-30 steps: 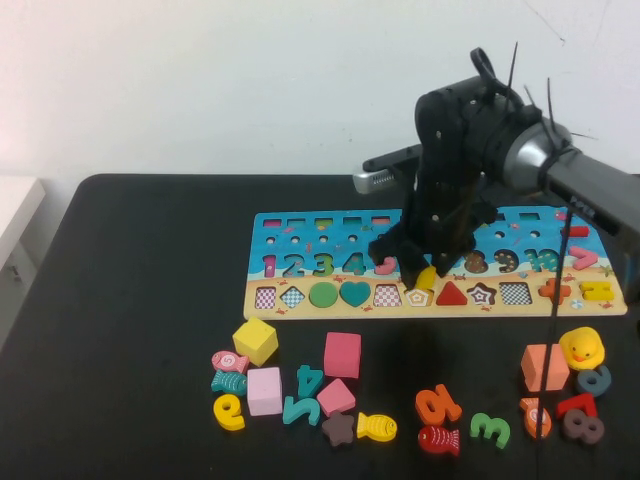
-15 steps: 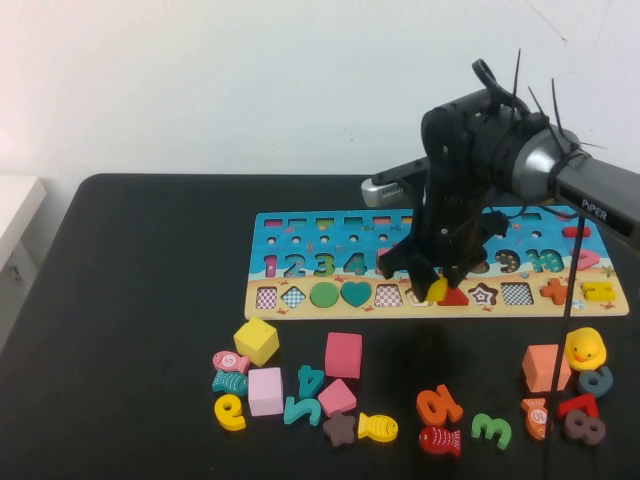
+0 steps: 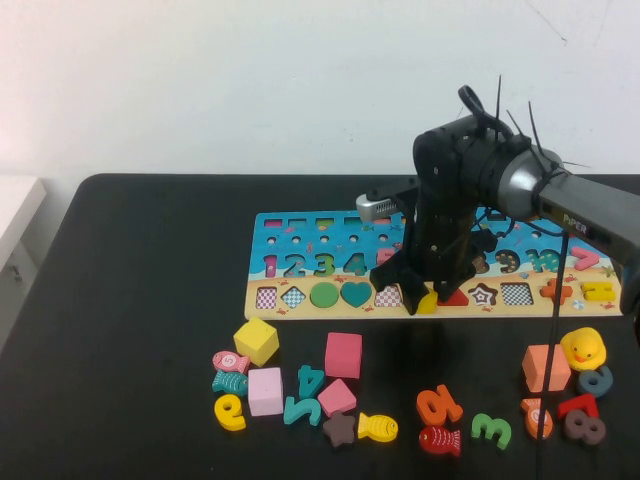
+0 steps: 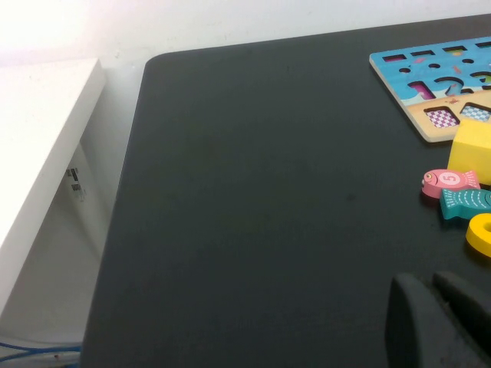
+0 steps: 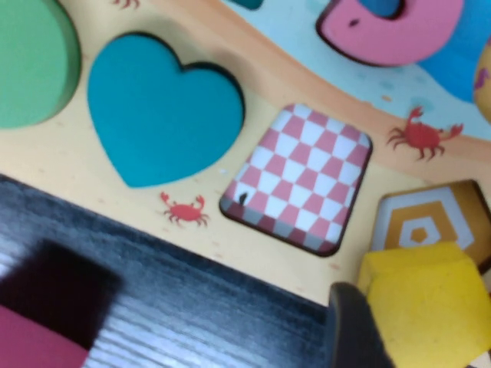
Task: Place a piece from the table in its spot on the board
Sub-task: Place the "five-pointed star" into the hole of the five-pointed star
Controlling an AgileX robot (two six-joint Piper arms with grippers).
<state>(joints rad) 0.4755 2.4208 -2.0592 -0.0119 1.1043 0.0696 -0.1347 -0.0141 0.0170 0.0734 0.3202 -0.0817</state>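
The board [image 3: 262, 222] lies across the back of the black table [image 3: 130, 300]. My right gripper [image 3: 424, 299] points down at the board's sandy strip and is shut on the piece [image 3: 429, 303], a small yellow pentagon. In the right wrist view the piece [image 5: 430, 307] hangs tilted over the near edge of the pentagon slot [image 5: 424, 221], with one dark finger [image 5: 349, 330] against its side. The slot's brown and white pattern still shows. My left gripper [image 4: 428, 285] is shut and holds nothing, high over bare table at the left, away from the board [image 4: 430, 126].
Loose pieces lie in front of the board: a yellow cube [image 3: 256, 341], a pink cube [image 3: 342, 354], a yellow fish [image 3: 377, 427], several numbers and a yellow duck [image 3: 582, 348]. A teal heart [image 5: 157, 107] and a checkered slot [image 5: 299, 176] sit beside the pentagon slot. A white shelf [image 4: 38, 153] borders the table's left edge.
My right gripper has come down and slightly left with the yellow piece, from just above the sandy strip to the pentagon slot on it.
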